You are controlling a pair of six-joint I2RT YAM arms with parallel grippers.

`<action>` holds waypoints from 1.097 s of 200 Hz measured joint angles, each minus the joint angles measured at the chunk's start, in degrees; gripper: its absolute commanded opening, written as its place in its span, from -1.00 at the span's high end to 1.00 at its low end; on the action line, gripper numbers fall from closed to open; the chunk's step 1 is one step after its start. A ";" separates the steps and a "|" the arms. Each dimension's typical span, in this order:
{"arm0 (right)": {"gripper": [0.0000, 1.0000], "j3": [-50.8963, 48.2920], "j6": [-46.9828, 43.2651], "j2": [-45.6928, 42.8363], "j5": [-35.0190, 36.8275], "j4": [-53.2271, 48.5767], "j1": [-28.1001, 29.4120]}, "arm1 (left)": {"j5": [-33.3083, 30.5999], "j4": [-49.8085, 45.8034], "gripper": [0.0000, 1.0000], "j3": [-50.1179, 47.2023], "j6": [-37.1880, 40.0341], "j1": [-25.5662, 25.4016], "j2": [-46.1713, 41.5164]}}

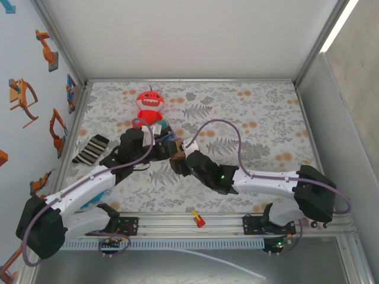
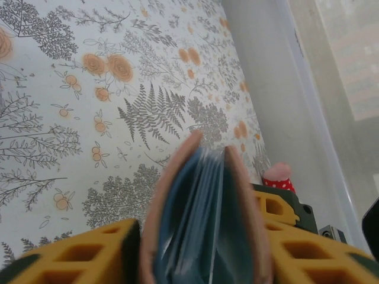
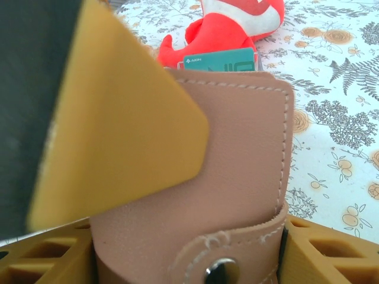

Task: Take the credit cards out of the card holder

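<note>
I see the card holder [image 3: 237,171] held over the counter [image 1: 260,118], left of centre, just on the near side of the red plush toy [image 1: 151,106]. Right gripper [image 3: 189,254] clamps its snap-strap end. Left gripper [image 2: 198,216] pinches the two tan covers, blue pockets edge-on between them. A teal card [image 3: 219,60] lies apart from it, by the toy.

I note a grey-leaf, orange-flower tablecloth [image 1: 260,112] before me, with a white back wall [image 1: 189,35], orange robot-arm pictures [image 1: 22,94] on the left wall [image 1: 18,59] and a bright light strip [image 1: 342,22] upper right.
</note>
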 measured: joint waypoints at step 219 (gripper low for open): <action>-0.86 0.37 -5.51 -22.82 -30.91 -8.79 -8.98 | 13.29 -14.01 0.95 3.04 22.43 3.89 -11.61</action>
